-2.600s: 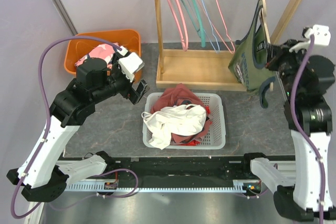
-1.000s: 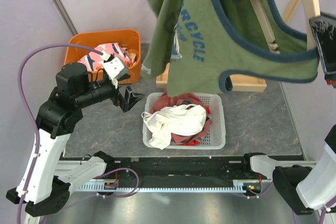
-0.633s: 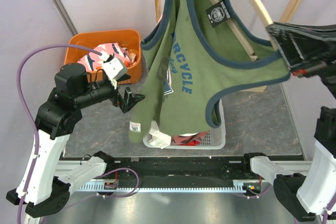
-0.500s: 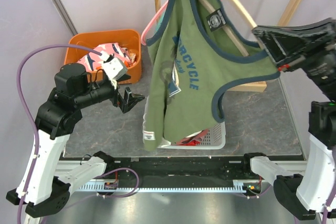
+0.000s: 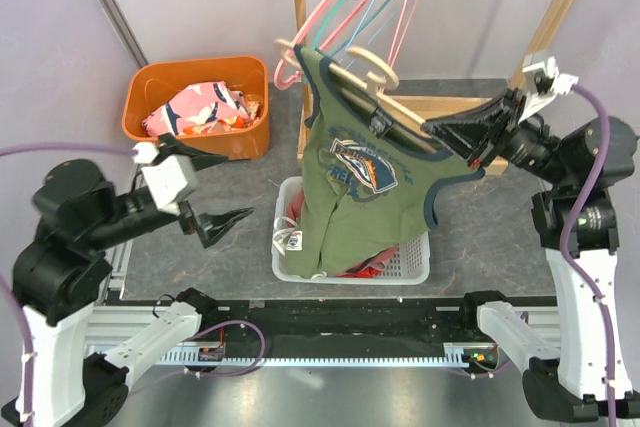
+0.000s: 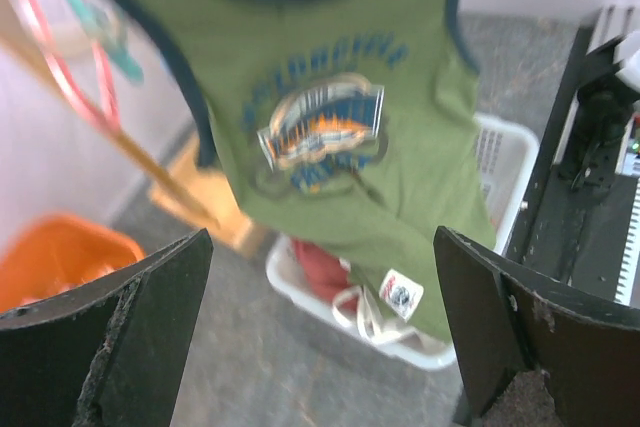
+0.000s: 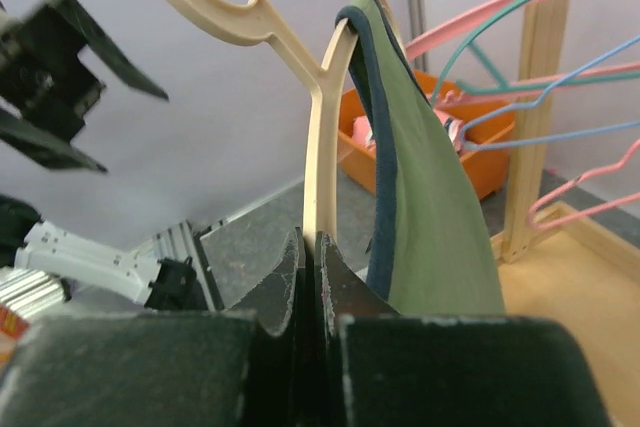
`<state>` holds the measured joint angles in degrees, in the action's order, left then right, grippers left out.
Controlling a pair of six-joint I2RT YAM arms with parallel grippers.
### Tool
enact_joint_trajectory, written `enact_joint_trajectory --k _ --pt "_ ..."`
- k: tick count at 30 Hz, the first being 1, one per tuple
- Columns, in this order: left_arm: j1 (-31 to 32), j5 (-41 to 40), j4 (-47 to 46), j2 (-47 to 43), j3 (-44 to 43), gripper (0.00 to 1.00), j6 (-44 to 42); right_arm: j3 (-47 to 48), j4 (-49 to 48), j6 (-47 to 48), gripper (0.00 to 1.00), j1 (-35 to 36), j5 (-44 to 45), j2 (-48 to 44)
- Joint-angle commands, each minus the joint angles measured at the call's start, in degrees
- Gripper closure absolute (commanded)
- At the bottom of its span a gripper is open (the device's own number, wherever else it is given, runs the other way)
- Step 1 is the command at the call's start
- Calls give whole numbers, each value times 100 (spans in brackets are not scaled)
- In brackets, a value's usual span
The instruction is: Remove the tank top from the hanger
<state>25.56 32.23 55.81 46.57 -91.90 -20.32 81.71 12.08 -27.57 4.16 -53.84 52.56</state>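
**Top view.** Right gripper (image 5: 440, 133) is pinched shut on the wooden hanger (image 5: 372, 75) and holds it aloft over the basket (image 5: 416, 269). The tank top (image 5: 362, 182) hangs on the hanger, straps over its arms. Its hem is low over the basket; I cannot tell if it touches. Left gripper (image 5: 222, 224) is spread wide, left of the basket and apart from the cloth, pointing toward it.

**Left wrist.** Blurred. The top's printed front sits framed between the wide fingers (image 6: 130, 337). No contact.

**Right wrist.** Jaws are closed flat on the hanger's pale wood. The top's navy edging lies just beside them.

**Handling (judgement).** Light, limp knit. It will likely stretch and catch at the straps rather than slide off. The best hold looks like the hem or side seam, bunching both layers. The hanger is stiff, so it should serve as the anchor.
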Motion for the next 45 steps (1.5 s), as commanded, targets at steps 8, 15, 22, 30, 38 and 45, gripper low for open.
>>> enact_joint_trajectory --k 8,15,22,30,38,45 --pt "-16 1688 -808 353 -346 0 -789 -1825 -2412 -1005 100 506 -1638 -1107" --pt "-16 2437 -817 661 -488 4 -1009 -1729 -1744 -582 100 822 -1761 -1046" --pt "-25 2429 -572 643 -127 9 -1474 -1632 -1402 -372 100 1104 -1831 -808" --pt "-25 2279 -106 670 136 19 -2063 -1219 -1225 -240 100 1236 -1875 -536" --pt "-16 2147 -70 845 85 20 -2319 -1201 -1076 -231 100 1341 -1893 -492" --pt "1 2314 -79 1039 -232 46 -2170 -1149 -1067 -222 100 1350 -1849 -413"
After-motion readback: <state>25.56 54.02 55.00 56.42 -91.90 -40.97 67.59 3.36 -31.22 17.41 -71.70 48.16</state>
